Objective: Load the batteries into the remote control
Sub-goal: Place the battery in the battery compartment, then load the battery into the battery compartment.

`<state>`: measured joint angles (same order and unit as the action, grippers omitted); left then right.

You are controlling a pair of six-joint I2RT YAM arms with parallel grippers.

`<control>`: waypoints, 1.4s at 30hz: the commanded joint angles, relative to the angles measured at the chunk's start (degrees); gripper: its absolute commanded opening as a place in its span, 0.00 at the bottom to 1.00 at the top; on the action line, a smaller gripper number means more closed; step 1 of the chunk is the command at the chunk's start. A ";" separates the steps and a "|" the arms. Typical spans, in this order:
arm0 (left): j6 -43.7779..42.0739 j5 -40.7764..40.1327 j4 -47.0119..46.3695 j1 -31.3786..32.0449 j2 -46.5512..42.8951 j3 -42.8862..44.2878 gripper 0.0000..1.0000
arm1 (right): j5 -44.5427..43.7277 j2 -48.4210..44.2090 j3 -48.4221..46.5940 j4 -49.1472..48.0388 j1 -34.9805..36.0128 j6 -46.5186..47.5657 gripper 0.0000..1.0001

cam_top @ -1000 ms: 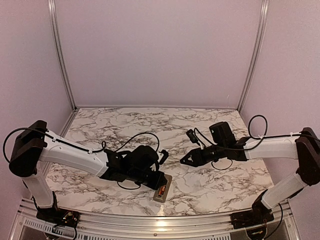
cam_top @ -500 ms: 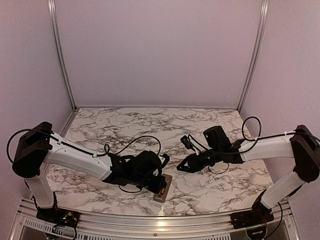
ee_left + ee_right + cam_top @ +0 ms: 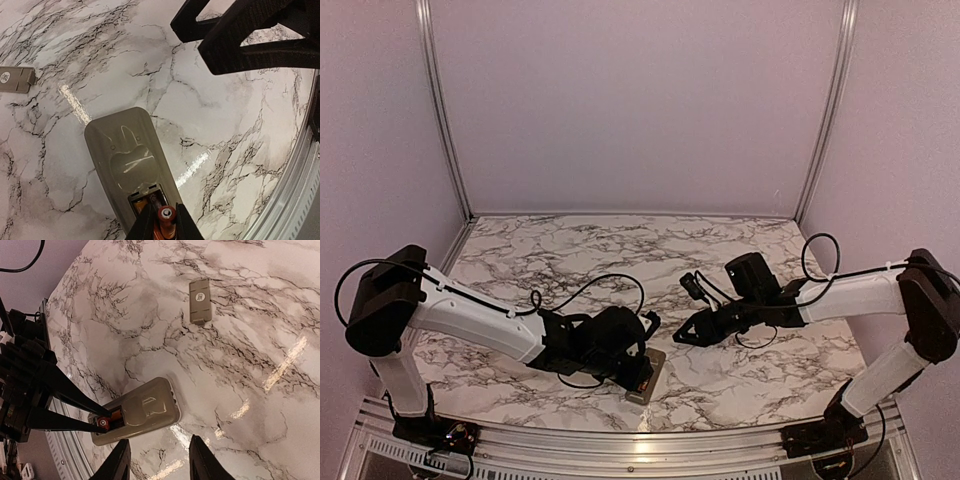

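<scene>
The remote control point(image 3: 127, 155) lies back up on the marble table, its battery recess open at the near end. It also shows in the top view point(image 3: 652, 372) and the right wrist view point(image 3: 145, 412). My left gripper point(image 3: 166, 222) is opening around a battery point(image 3: 166, 214), letting it go tilted, end up, over the recess. A second orange battery point(image 3: 142, 204) lies in the recess beside it. My left gripper's fingers point(image 3: 65, 401) reach in from the left in the right wrist view. My right gripper point(image 3: 159, 441) is open and empty, hovering just right of the remote.
A small grey cover plate point(image 3: 200, 301) lies loose on the marble beyond the remote, also in the left wrist view point(image 3: 15, 80). The table's metal front rail point(image 3: 300, 180) runs close to the remote. My right gripper's fingers point(image 3: 250, 35) hang just right of the remote's far end.
My right gripper has moved left and lower, closer to the remote. My left gripper has shifted slightly right and down over the remote's recess, now letting go of the battery.
</scene>
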<state>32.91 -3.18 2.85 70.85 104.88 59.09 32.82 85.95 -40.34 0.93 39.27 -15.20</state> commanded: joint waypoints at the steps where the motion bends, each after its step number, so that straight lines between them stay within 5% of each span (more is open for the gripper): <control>1: -1.76 -1.90 3.44 0.25 -1.66 1.45 0.22 | -0.56 0.48 -1.87 -0.29 0.70 0.62 0.38; 8: -1.62 -2.35 3.13 0.25 -5.87 0.94 0.42 | -1.15 0.64 -2.99 0.41 2.12 1.25 0.32; 22: -1.91 1.27 -19.24 0.25 -17.38 -22.59 0.43 | 0.54 3.07 -7.14 4.83 7.13 6.56 0.20; 42: -0.55 0.86 -19.52 1.53 -6.63 -18.93 0.39 | 1.57 9.75 -10.24 6.08 11.44 8.07 0.13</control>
<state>32.08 -1.72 -16.05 72.10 96.42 38.59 33.36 94.13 -48.14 6.02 49.95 -8.12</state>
